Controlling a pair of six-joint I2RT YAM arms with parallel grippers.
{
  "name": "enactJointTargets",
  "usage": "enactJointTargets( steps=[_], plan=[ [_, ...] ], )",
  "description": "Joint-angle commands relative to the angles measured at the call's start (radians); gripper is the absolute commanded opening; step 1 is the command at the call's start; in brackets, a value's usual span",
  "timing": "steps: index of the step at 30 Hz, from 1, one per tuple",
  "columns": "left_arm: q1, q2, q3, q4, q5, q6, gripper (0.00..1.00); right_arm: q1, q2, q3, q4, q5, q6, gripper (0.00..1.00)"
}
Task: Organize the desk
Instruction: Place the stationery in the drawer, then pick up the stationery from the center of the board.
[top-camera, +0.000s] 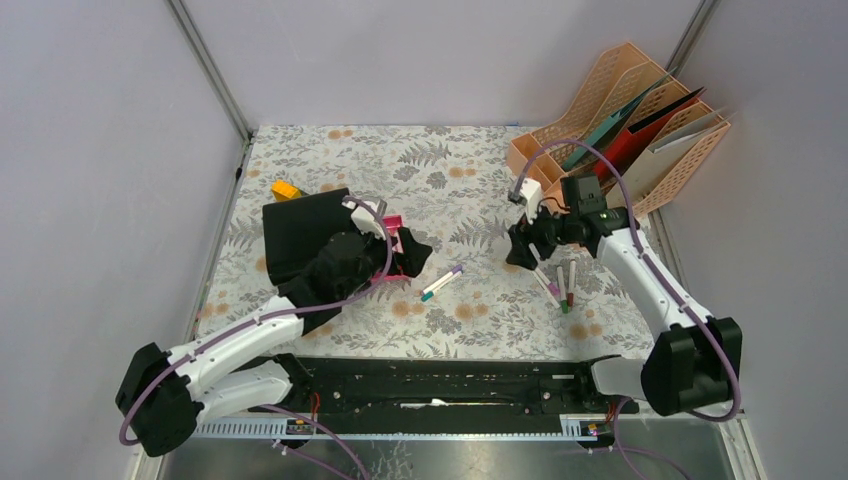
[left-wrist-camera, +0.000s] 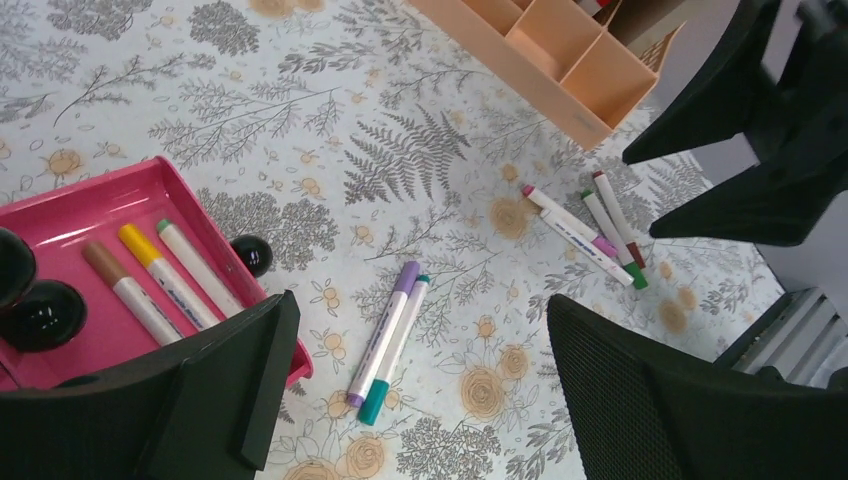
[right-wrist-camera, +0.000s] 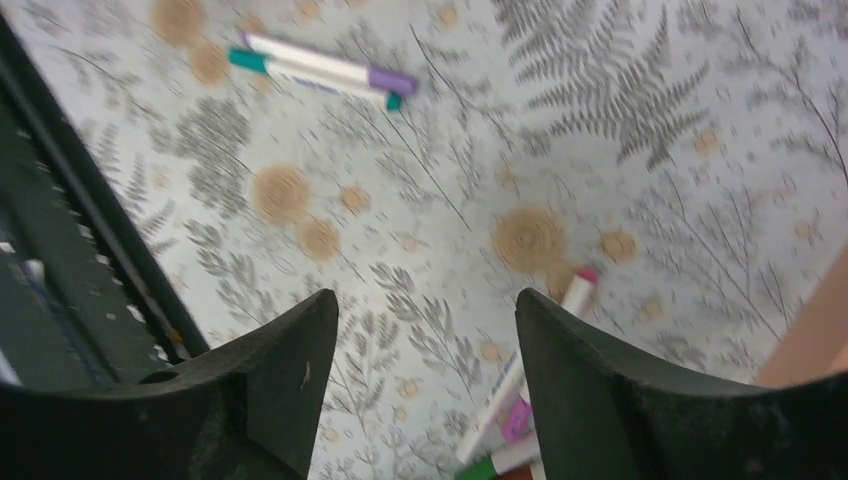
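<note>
Top external view, starting at the left: a yellow block (top-camera: 286, 189) lies on the desk (top-camera: 450, 160) just beyond a black folder (top-camera: 300, 232), both to the left of the left gripper (top-camera: 418, 252). That gripper hangs over the right edge of a pink tray (top-camera: 396, 222), jaws apart and holding nothing.

Left wrist view puts the tray (left-wrist-camera: 60, 215) to the left of the gripper (left-wrist-camera: 420, 330). Three tray pens (left-wrist-camera: 165, 280) lie side by side in it, capped brown, yellow and green, with black round things (left-wrist-camera: 40, 315) at its left end. A small black ball (left-wrist-camera: 252, 255) sits on the cloth by the tray's outer wall; whether it touches, I cannot tell. On the desk beneath the spread jaws lies a pen pair (left-wrist-camera: 388, 335), one purple-capped, one teal-capped, touching along their length.

Right of that pair, the right gripper (top-camera: 522, 255) hovers over the desk, jaws wide and empty. Right wrist view shows the black rail (right-wrist-camera: 80, 250) to the left of this gripper (right-wrist-camera: 425, 310), the pen pair (right-wrist-camera: 320, 70) farther out past the fingertips, and a pen cluster (right-wrist-camera: 515, 420) on the cloth low between the jaws, its pink-capped pen nearest the right jaw. From above, the cluster (top-camera: 560, 285) lies just right of the gripper. A peach rack (top-camera: 620, 130) holding upright files stands beyond it at the desk's far right corner.
</note>
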Motion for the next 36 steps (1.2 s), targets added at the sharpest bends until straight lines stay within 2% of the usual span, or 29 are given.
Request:
enactJointTargets(
  steps=[1, 4, 8, 13, 21, 24, 29, 36],
  plan=[
    [0.015, -0.039, -0.054, 0.16, 0.063, 0.03, 0.99, -0.012, -0.098, -0.099, -0.013, 0.22, -0.121, 0.74],
    [0.018, -0.029, -0.088, 0.24, 0.104, 0.015, 0.99, -0.03, -0.115, -0.156, 0.017, 0.277, -0.161, 0.75],
    [0.02, 0.004, -0.108, 0.335, 0.183, -0.001, 0.99, -0.036, -0.059, -0.185, 0.069, 0.367, -0.15, 0.74],
    [0.022, 0.036, -0.079, 0.335, 0.186, 0.024, 0.99, -0.036, 0.02, -0.186, 0.132, 0.471, -0.086, 0.71],
    [0.027, 0.074, -0.033, 0.306, 0.173, 0.07, 0.99, -0.036, 0.045, -0.209, 0.184, 0.504, -0.052, 0.62],
    [0.028, 0.087, -0.04, 0.33, 0.176, 0.05, 0.99, -0.036, 0.069, -0.206, 0.187, 0.509, -0.044, 0.6],
    [0.029, 0.108, -0.052, 0.368, 0.202, 0.0, 0.99, -0.036, 0.127, -0.189, 0.186, 0.532, -0.011, 0.48],
    [0.029, 0.121, -0.053, 0.355, 0.233, -0.012, 0.99, -0.036, 0.208, -0.158, 0.142, 0.523, -0.002, 0.43]
  ],
)
